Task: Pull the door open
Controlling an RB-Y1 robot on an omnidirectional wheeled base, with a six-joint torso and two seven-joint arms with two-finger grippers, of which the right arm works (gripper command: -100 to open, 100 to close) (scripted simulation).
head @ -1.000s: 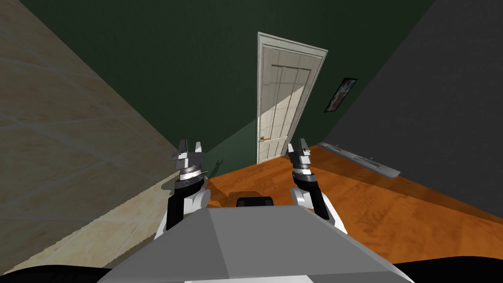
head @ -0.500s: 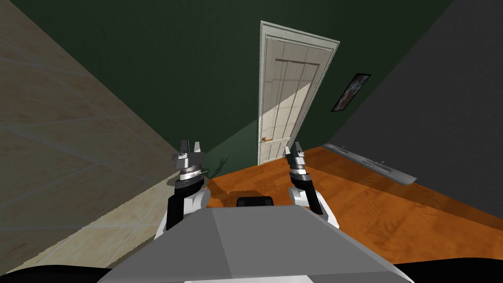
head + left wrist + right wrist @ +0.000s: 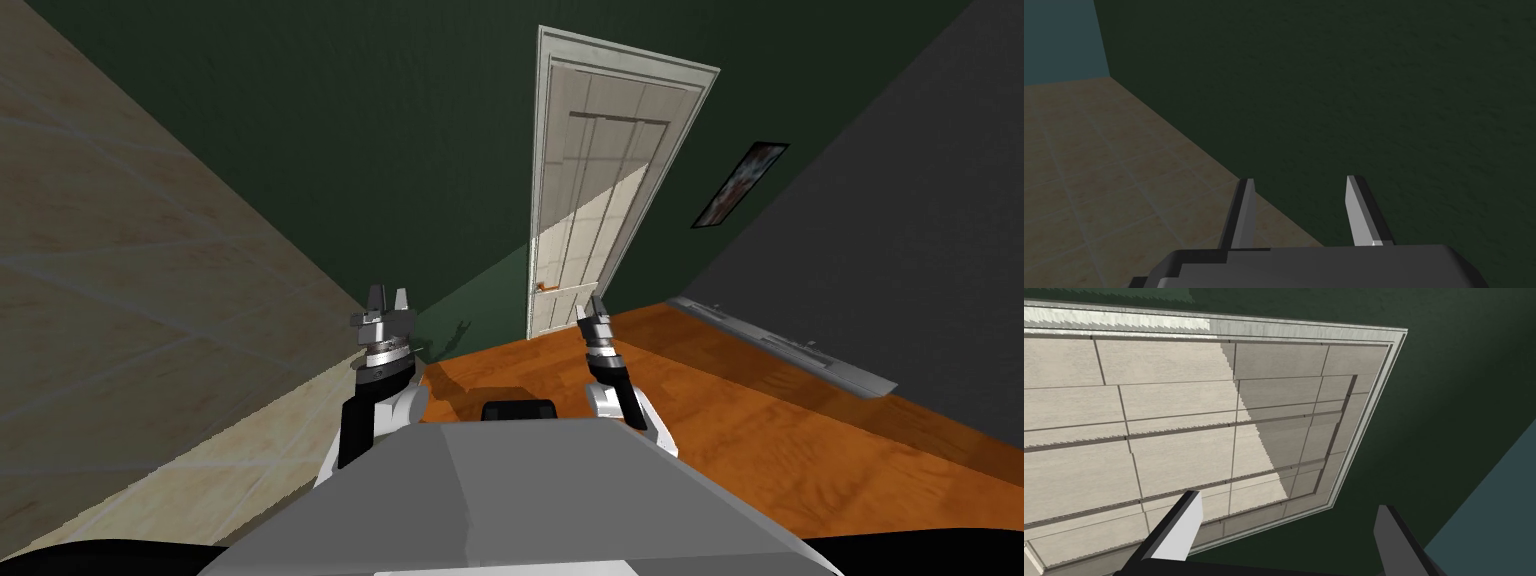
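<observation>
Head view: right claw (image 3: 597, 303) well short of door (image 3: 590, 200).

Head camera sits high and rolled, looking steeply down and forward, with the door (image 3: 590, 200) well ahead in the dark green wall (image 3: 350, 150). Left wrist camera faces that wall (image 3: 1374, 100) and the beige tiles (image 3: 1099, 175), probably those at the head view's left (image 3: 120, 300). Right wrist camera, rolled, faces the door (image 3: 1174, 428) from nearer.

Dim overall, with a slanting bright patch across the lower door (image 3: 590, 220) (its shadow edge jagged), the green wall (image 3: 350, 130) dark, and lines splaying toward corners.
</observation>
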